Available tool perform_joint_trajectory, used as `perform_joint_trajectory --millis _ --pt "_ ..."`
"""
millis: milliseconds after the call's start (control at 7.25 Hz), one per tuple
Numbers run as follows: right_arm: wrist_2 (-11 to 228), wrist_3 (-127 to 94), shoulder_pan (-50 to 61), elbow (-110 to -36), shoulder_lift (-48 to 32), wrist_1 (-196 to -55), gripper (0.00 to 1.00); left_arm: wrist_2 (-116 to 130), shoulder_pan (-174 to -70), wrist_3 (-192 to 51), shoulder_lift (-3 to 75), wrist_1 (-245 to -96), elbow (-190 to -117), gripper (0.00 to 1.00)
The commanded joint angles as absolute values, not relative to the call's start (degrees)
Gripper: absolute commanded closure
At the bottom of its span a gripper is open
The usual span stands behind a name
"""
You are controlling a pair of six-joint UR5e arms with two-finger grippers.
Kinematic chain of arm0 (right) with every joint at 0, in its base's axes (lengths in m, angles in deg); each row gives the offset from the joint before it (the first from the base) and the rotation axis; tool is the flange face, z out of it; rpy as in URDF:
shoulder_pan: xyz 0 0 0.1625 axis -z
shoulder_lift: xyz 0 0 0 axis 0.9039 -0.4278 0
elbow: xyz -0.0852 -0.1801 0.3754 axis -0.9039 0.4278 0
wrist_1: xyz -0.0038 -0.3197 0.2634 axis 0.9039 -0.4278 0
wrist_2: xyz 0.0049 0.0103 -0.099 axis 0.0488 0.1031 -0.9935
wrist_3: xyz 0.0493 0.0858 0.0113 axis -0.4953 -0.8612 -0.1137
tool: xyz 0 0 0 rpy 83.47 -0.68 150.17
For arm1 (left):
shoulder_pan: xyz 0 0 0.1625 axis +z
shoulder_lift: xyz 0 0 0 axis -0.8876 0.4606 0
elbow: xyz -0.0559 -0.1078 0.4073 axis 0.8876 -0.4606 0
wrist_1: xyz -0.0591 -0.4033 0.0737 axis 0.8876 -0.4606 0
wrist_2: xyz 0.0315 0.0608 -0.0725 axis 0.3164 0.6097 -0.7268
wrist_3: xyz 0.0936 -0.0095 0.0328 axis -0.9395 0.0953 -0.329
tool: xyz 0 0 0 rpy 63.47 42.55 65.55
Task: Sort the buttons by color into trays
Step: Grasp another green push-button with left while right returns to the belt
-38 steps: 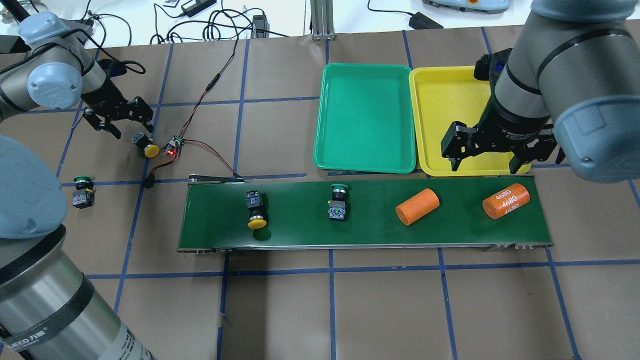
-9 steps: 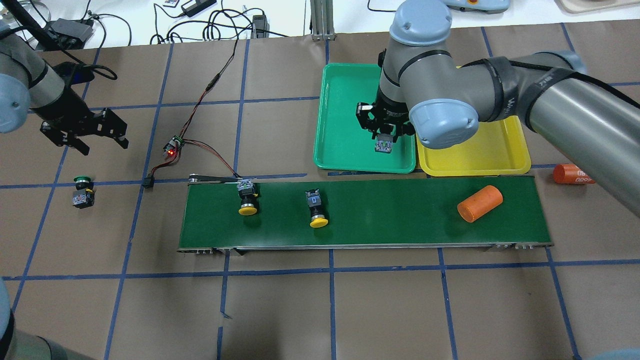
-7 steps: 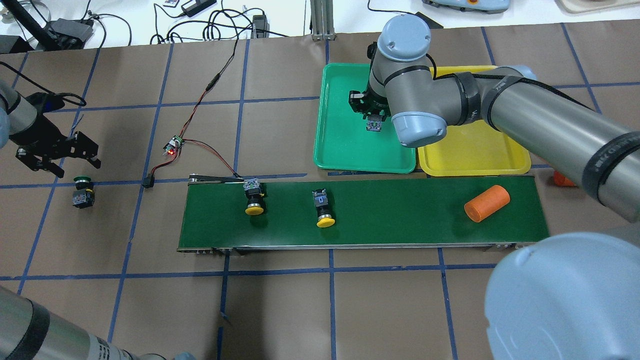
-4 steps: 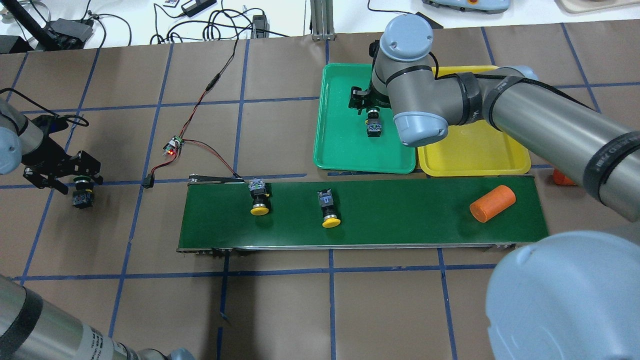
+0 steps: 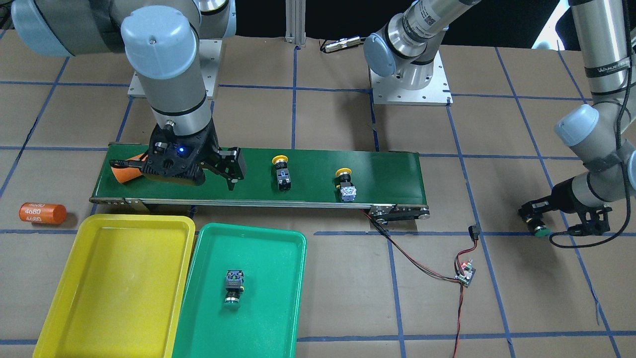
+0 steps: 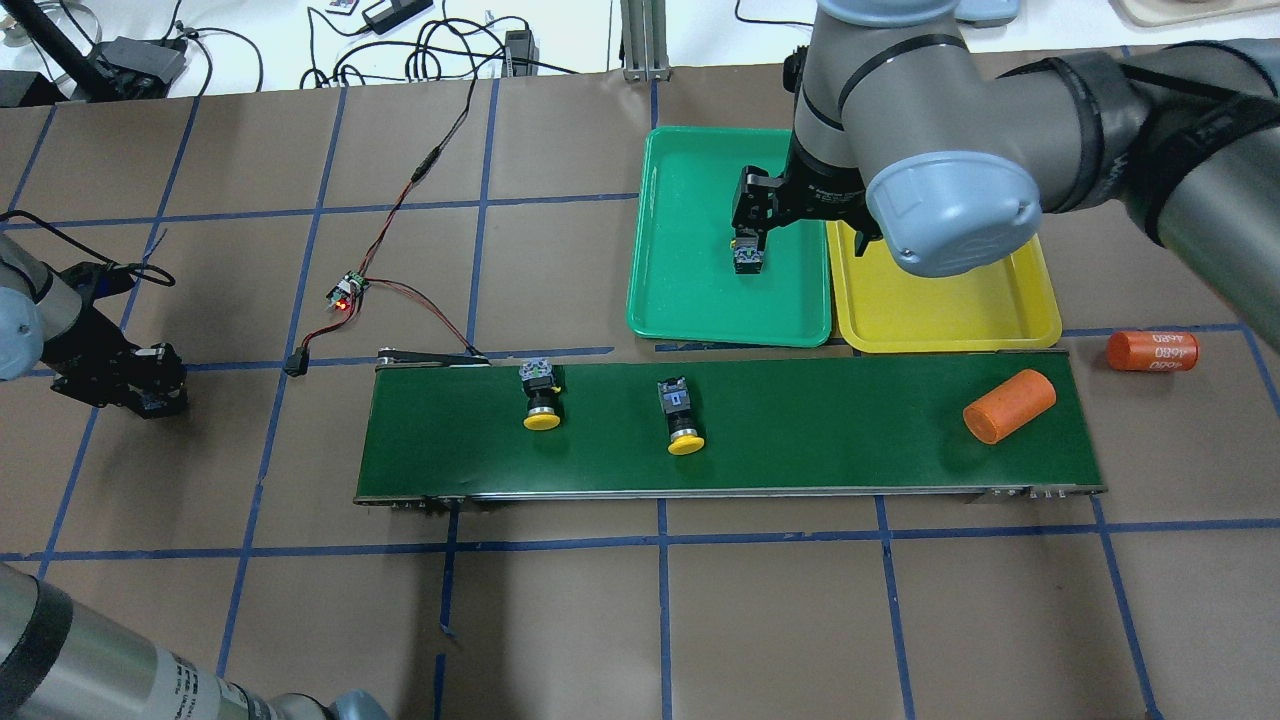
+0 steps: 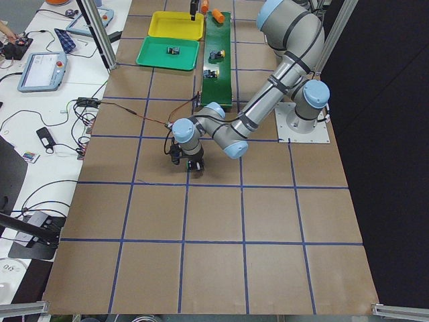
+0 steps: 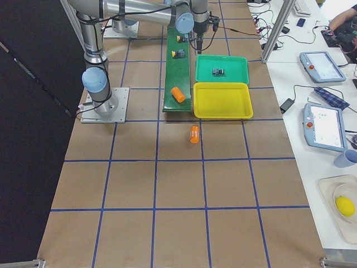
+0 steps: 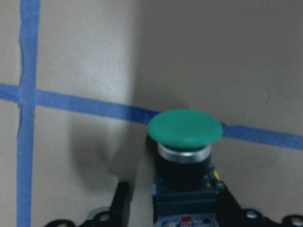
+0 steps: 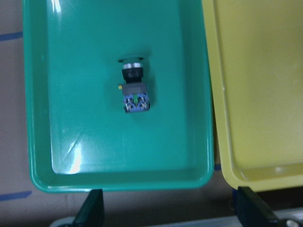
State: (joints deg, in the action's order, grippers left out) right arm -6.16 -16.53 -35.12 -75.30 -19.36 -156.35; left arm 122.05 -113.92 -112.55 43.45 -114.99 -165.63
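Note:
One green button (image 5: 233, 286) lies loose in the green tray (image 6: 680, 290); the right wrist view shows it (image 10: 134, 87) too. My right gripper (image 5: 174, 174) hangs open and empty above the tray's near edge. The yellow tray (image 6: 950, 320) beside it holds nothing. Two yellow buttons (image 6: 541, 400) (image 6: 682, 423) lie on the belt. My left gripper (image 6: 135, 388) is down over the other green button (image 9: 184, 130) on the table at far left. Its fingers (image 9: 122, 201) stand either side of the body, with a gap on one side.
The dark-green conveyor belt (image 6: 800, 450) crosses the middle and carries a plain orange cylinder (image 6: 1008, 405) near its right end. The orange 4680 cylinder (image 6: 1152, 351) lies on the table past that end. A small circuit board with wires (image 6: 347, 290) lies left of the trays.
My right gripper let go of the green button in the green tray and rose. My left gripper came down around the other green button. The belt carried the yellow buttons and cylinder rightwards.

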Motion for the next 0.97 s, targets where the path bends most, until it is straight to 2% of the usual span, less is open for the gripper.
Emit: perform_joint_trajectory --millis 0,414,828 --pt "-4.6 -15.7 -35.6 -75.9 -19.3 -154.6 0.0 122.1 -114.9 -112.3 40.5 -117.7 -165.7 1.0" --pt "1.2 -16.2 -36.0 -76.1 -18.6 -153.9 0.0 114.8 -130.6 -111.0 31.1 -119.6 -169.5 1.0" --pt "1.3 -16.1 -37.2 -82.7 -17.8 -154.6 0.0 114.3 -142.2 -98.2 23.5 -122.2 -172.9 1.0"
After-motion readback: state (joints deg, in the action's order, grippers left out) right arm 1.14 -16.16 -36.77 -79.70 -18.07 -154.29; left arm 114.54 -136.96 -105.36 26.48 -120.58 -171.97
